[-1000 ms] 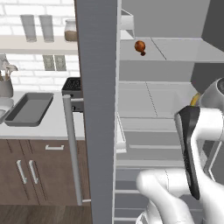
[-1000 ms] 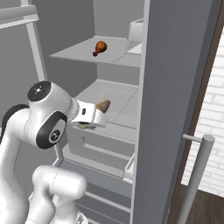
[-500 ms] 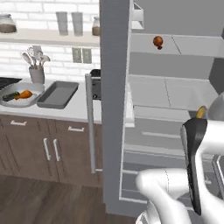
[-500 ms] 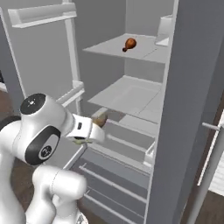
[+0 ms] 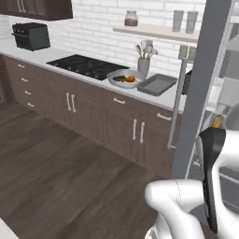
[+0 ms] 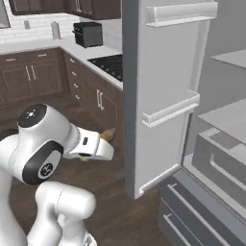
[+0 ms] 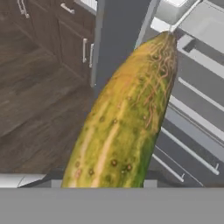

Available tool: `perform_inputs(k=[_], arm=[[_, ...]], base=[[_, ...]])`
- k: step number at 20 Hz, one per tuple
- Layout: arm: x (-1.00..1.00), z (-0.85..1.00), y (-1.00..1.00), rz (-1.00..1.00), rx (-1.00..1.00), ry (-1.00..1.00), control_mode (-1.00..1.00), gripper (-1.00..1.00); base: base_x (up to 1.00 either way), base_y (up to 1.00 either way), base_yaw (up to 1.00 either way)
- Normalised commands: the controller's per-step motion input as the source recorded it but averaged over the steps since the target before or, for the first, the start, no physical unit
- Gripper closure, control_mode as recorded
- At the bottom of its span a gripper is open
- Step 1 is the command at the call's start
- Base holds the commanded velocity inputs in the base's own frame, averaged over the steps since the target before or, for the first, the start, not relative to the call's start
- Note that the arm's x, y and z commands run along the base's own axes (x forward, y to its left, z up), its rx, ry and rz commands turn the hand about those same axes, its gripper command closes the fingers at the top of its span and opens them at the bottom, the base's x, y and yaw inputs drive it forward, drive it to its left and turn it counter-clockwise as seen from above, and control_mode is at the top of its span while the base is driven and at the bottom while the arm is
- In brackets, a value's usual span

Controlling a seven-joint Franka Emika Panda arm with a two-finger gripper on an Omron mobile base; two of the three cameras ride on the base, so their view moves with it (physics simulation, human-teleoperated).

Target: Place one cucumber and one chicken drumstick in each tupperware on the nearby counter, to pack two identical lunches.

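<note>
A pale yellow-green cucumber (image 7: pixel 127 122) runs lengthwise up the hand view, and my gripper (image 6: pixel 104 139) is shut on it. Its tip (image 5: pixel 217 122) pokes up past the dark forearm, low beside the open fridge door (image 6: pixel 163 86). On the counter (image 5: pixel 42 53) stands a pale rounded tupperware (image 5: pixel 113 81) holding a dark green cucumber (image 5: pixel 119 78) and an orange chicken drumstick (image 5: pixel 131 79). Right of it lies the darker grey tupperware tray (image 5: pixel 156 84). My fingertips show on either side of the cucumber.
A black toaster (image 5: pixel 31 35) sits at the counter's far left, with a dark cooktop (image 5: pixel 84 66) between it and the basin. A utensil holder (image 5: pixel 144 65) stands behind the basin, under a wall shelf with a jar (image 5: pixel 131 18). Wooden floor (image 5: pixel 60 163) spreads in front.
The whole picture has swung left from the fridge shelves to the counter and floor, so the camera moved. The cucumber stays in the gripper.
</note>
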Motion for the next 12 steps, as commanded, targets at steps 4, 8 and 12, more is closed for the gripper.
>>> perform_inputs(k=[4, 8, 12], arm=[[0.0, 0.0, 0.0, 0.0, 0.0, 0.0, 1.0, 1.0], [0.0, 0.0, 0.0, 0.0, 0.0, 0.0, 1.0, 1.0], [0.0, 0.0, 0.0, 0.0, 0.0, 0.0, 1.0, 1.0]], base=[[0.29, 0.87, 0.61], [1.0, 0.24, 0.19], [1.0, -0.37, 0.09]])
